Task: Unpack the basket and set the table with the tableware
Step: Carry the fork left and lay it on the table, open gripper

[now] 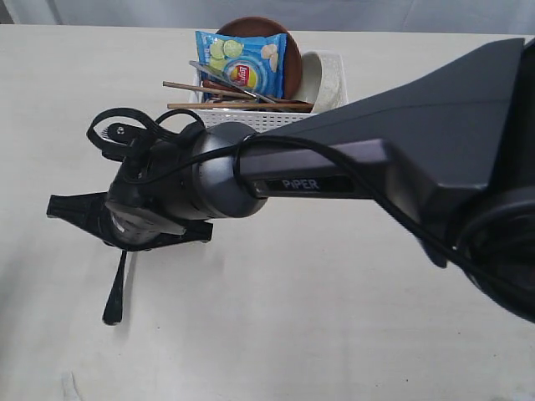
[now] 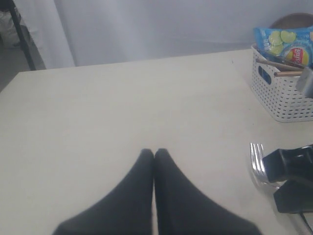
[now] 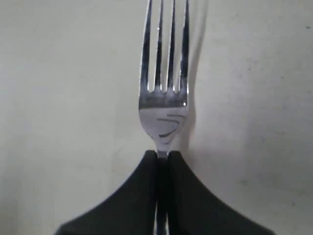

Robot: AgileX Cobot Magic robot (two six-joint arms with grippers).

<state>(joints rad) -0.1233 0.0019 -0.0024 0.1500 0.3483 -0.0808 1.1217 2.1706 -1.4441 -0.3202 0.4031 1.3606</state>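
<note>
My right gripper (image 3: 163, 155) is shut on the neck of the steel fork (image 3: 164, 78), whose tines stick out past the fingertips low over the table (image 3: 58, 98). In the exterior view this gripper (image 1: 129, 227) has reached across to the left front. The fork's tines (image 2: 257, 161) also show in the left wrist view. The white lattice basket (image 1: 267, 121) stands at the back and holds two chopsticks (image 1: 217, 106), a steel knife (image 1: 226, 79), a brown plate (image 1: 251, 27) and an off-white bowl (image 1: 313, 75) on its side. My left gripper (image 2: 154, 152) is shut and empty over bare table.
A blue snack bag (image 1: 247, 63) lies on top of the things in the basket. The right arm's dark body (image 1: 401, 150) crosses the middle of the exterior view and hides the table under it. The table's far edge (image 2: 122, 63) lies beyond the left gripper.
</note>
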